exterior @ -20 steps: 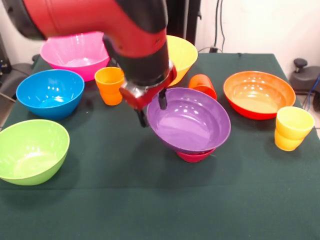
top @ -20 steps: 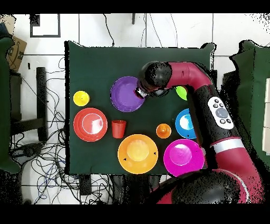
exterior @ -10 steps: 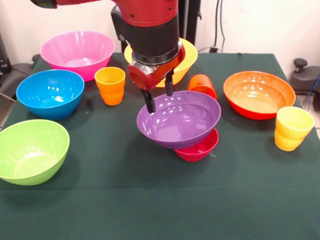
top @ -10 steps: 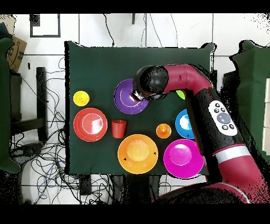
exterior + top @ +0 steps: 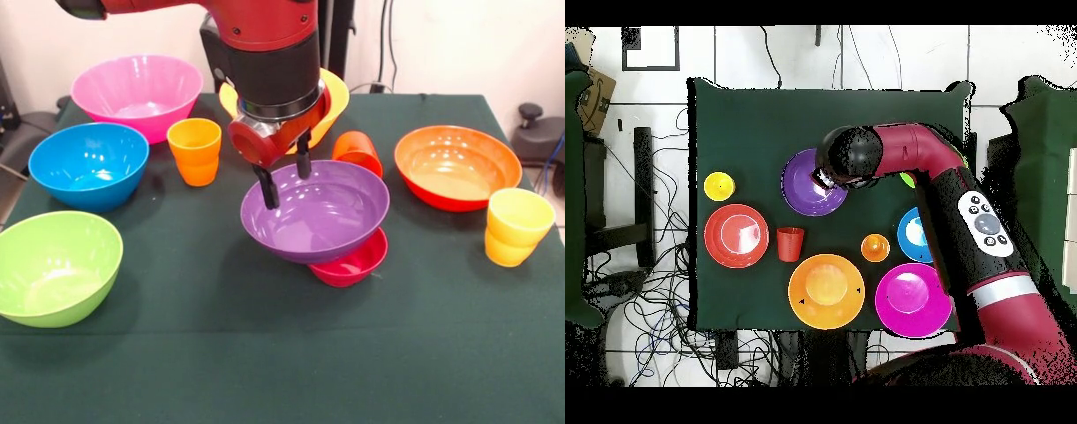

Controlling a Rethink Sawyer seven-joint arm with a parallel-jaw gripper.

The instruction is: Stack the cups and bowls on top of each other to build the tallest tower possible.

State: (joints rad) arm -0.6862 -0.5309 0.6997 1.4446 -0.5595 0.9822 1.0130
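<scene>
Swinging back from the left, the red and black arm now hangs upright and the wide purple plastic bowl sits flatter than a second ago. The gripper is wide open, both fingers just inside the purple bowl's far rim, not gripping it. It rests off-centre on the small magenta-red bowl, overhanging leftward. Stacking step under way, I'd say; next comes centring it. From the front you see that lower bowl peeking out; overhead, the purple bowl hides it entirely, but shows the spread of bowls across the green cloth table.
</scene>
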